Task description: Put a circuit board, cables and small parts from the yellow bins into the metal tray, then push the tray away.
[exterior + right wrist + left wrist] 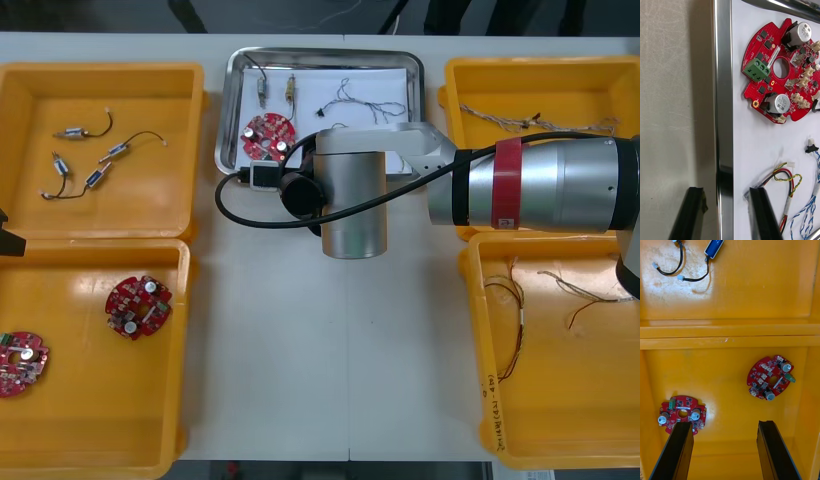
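The metal tray (232, 110) lies at the far middle of the table, white inside. It holds a round red circuit board (268, 135), two small metal parts (275, 90) and a thin cable (360, 98). My right arm (520, 185) reaches across to the tray's near rim. In the right wrist view my right gripper (725, 189) is open and straddles the tray's rim (724, 93), one finger on the table side, one inside beside a red and yellow cable (786, 178). The circuit board (780, 71) lies farther in. My left gripper (724, 423) hangs open above two circuit boards (769, 377).
The near left yellow bin (185, 350) holds two red boards (138, 306). The far left bin (195, 150) holds black cables with small metal parts (90, 180). Cables lie in both right bins (470, 330). Bare table spreads in front of the tray.
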